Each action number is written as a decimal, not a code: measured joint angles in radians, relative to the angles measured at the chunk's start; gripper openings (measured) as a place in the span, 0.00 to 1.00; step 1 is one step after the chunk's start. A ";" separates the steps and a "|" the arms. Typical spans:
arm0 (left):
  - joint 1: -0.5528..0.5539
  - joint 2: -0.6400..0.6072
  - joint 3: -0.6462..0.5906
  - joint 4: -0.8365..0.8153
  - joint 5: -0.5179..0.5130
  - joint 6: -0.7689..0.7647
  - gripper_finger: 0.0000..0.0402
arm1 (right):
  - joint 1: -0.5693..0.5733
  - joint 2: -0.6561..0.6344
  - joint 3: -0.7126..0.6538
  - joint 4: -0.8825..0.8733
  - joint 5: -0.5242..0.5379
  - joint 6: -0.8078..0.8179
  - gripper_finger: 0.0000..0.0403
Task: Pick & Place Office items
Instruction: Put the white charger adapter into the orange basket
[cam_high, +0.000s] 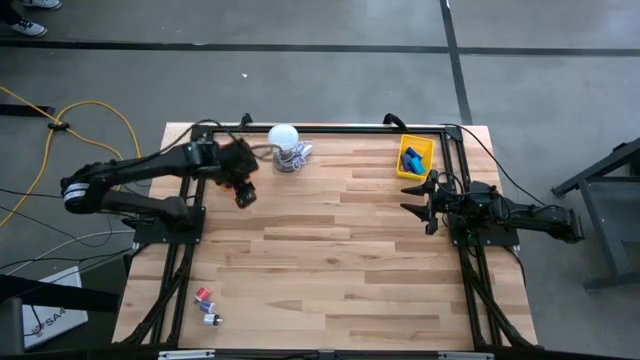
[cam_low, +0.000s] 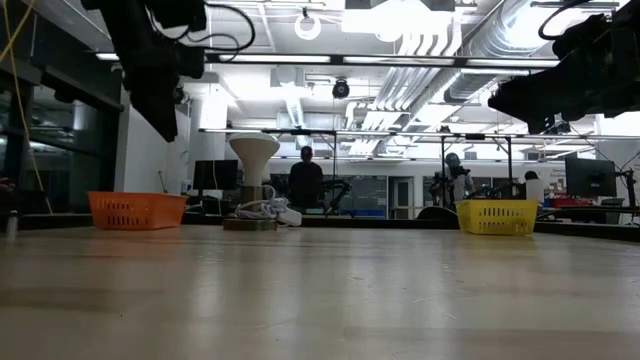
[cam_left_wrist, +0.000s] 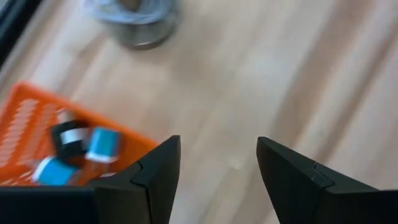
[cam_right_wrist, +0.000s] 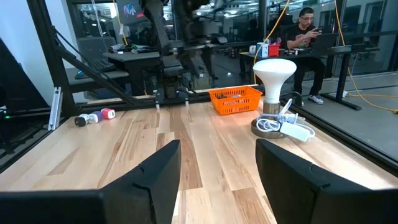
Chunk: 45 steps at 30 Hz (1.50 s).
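The surface (cam_high: 330, 250) is pale, striped wood. The far-right tray (cam_high: 415, 158) is yellow and holds blue pieces (cam_high: 411, 157). The tray (cam_right_wrist: 234, 98) on the left is orange, with blue and black-and-white bits (cam_left_wrist: 102, 144). A white lamp (cam_right_wrist: 274, 84) stands far centre. Red and white bits (cam_high: 206, 305) lie near left.

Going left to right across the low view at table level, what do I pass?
Orange tray → white lamp-like object with its coiled cable → yellow tray.
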 joint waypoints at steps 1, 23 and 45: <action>-0.034 0.000 0.000 0.000 0.000 -0.001 0.50 | 0.000 0.000 0.000 0.000 0.000 0.000 0.48; -0.770 0.027 0.000 0.005 -0.001 -0.097 0.50 | 0.000 0.000 0.000 0.000 0.000 0.000 0.48; -1.431 0.106 0.000 0.071 -0.151 -0.629 0.50 | 0.000 0.000 0.000 0.000 0.000 0.000 0.48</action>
